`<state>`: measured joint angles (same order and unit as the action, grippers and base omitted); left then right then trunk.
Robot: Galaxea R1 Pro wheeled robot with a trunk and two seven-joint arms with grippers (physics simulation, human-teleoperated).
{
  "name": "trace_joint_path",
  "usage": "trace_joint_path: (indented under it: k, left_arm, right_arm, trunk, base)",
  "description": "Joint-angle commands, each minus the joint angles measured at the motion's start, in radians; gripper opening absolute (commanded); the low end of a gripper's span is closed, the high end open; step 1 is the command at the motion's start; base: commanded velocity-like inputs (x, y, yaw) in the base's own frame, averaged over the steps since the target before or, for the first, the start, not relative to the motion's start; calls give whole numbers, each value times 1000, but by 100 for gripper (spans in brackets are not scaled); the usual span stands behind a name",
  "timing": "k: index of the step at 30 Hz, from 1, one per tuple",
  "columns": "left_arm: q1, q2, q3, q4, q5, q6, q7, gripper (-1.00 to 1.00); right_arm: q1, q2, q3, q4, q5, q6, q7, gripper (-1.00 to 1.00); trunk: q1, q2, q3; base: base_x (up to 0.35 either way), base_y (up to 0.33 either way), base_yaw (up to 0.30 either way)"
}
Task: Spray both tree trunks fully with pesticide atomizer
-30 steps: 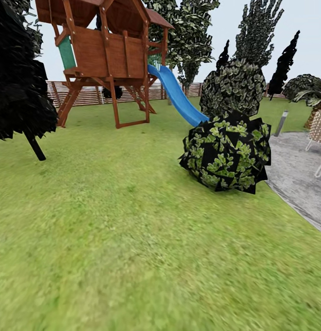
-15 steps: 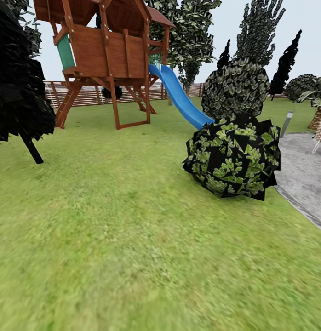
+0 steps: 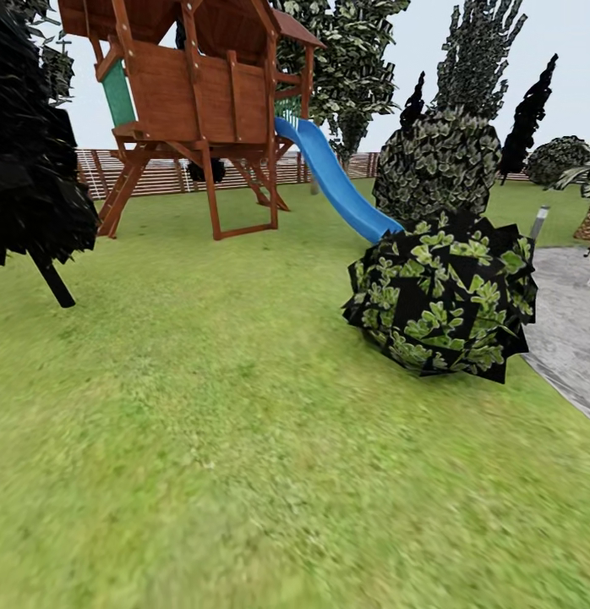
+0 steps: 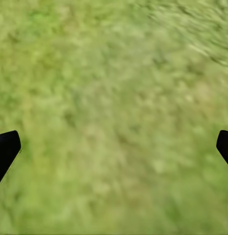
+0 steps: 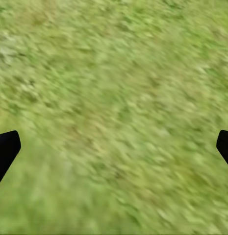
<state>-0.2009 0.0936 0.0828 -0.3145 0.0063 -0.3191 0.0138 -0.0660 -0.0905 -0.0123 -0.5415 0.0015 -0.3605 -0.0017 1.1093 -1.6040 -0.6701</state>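
The garden's green lawn [image 3: 227,406] stretches ahead to a brown slat fence [image 3: 168,173]. The pesticide atomizer is out of view, and the thick grey-brown tree trunks are out of view too. Tall leafy trees [image 3: 354,59] rise behind the slide, with their lower parts hidden. In the left wrist view my left gripper [image 4: 114,147] is open over bare grass, its black fingertips [image 4: 6,149] far apart. In the right wrist view my right gripper [image 5: 114,147] is likewise open above grass, with nothing between its fingertips [image 5: 6,149].
A wooden playhouse [image 3: 193,93] with a blue slide [image 3: 337,186] stands ahead on the left. A round dark bush [image 3: 443,296] sits ahead on the right, beside a grey paved area [image 3: 570,330] with a short lamp post [image 3: 538,222]. A black-leaved thin-stemmed tree [image 3: 29,169] stands at the far left.
The whole head view has shifted as the camera moves forward: the bush and playhouse look a little larger and spread outward. Nothing in the scene itself has moved.
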Motion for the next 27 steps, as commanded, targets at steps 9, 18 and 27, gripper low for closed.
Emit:
trace_joint_path:
  k: [9, 18, 27]
  left_arm:
    - [0, 0, 0, 0, 0, 0, 0, 100]
    - [0, 0, 0, 0, 0, 0, 0, 100]
    - [0, 0, 0, 0, 0, 0, 0, 100]
  right_arm:
    - [0, 0, 0, 0, 0, 0, 0, 100]
    - [0, 0, 0, 0, 0, 0, 0, 100]
    - [0, 0, 0, 0, 0, 0, -1, 100]
  trunk:
    - [0, 0, 0]
    - [0, 0, 0]
    - [0, 0, 0]
  base:
    - [339, 114, 0]
    - [339, 114, 0]
    - [339, 114, 0]
